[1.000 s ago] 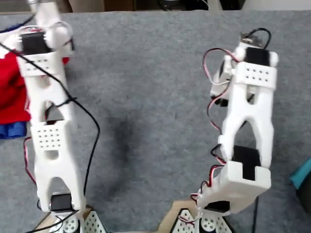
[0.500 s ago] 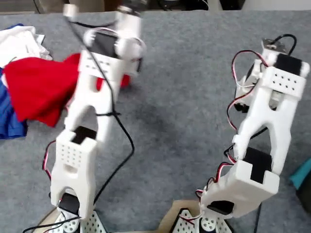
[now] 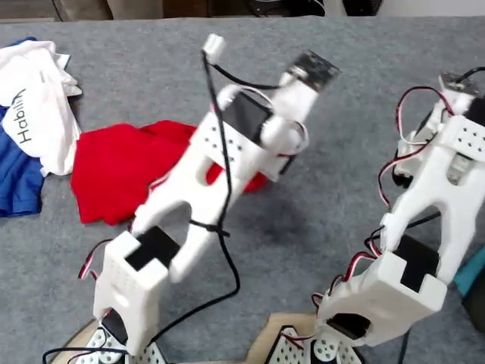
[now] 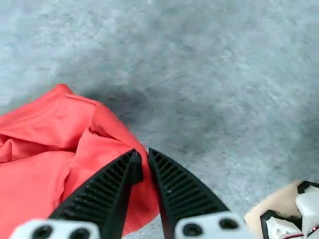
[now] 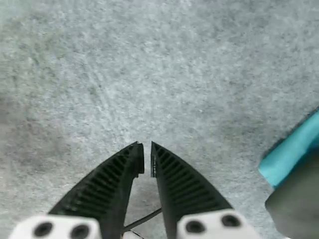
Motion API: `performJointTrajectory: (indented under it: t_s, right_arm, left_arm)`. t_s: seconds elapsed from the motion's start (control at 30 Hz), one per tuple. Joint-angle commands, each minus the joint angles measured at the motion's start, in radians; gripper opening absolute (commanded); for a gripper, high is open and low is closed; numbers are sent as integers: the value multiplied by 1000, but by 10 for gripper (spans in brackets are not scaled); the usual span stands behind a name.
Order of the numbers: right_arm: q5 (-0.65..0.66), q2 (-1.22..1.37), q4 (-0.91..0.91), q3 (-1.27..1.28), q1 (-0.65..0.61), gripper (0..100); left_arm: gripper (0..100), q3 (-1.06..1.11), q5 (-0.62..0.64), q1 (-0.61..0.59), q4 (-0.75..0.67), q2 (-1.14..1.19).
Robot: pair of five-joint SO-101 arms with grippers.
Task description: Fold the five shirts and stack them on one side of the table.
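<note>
A red shirt (image 3: 121, 171) lies crumpled on the grey table (image 3: 341, 68), left of centre. Its right edge runs under the left arm's wrist. In the left wrist view my left gripper (image 4: 141, 158) is shut on a fold of the red shirt (image 4: 45, 149) at that edge. A white shirt (image 3: 38, 114) and a blue shirt (image 3: 15, 186) lie bunched at the table's left edge, touching the red one. My right gripper (image 5: 144, 148) is shut on nothing and hangs over bare grey cloth on the right side.
A teal object (image 3: 471, 271) pokes in at the right edge, with something dark grey (image 5: 299, 204) beside it. A cable (image 3: 220, 197) loops off the left arm. Both arm bases (image 3: 303, 345) stand at the near edge.
The left arm has swung from the far left toward the centre, dragging the red shirt with it and uncovering the white shirt. The right arm has shifted to the right.
</note>
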Motion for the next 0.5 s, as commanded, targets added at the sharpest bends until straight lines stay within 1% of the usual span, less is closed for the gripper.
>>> performJointTrajectory:
  t_s: [0.0,0.07,0.13,0.2,0.27,0.4,0.47]
  right_arm:
    - [35,-68,9,-12,30,41]
    - [55,-68,15,-12,30,41]
    - [83,-68,37,-12,22,42]
    - [115,-68,46,-12,4,42]
    - [144,-68,49,-10,-8,42]
    - [164,-68,52,-4,-47,42]
    - [160,-68,52,-1,-74,41]
  left_arm:
    - [42,-3,8,28,11,-65]
    - [124,-2,25,8,11,-70]
    - [237,-2,120,-44,11,-74]
    - [316,-3,212,-112,11,-74]
    - [324,-3,209,-180,11,-74]
    - [324,18,140,-304,11,-84]
    - [324,81,95,-384,11,-122]
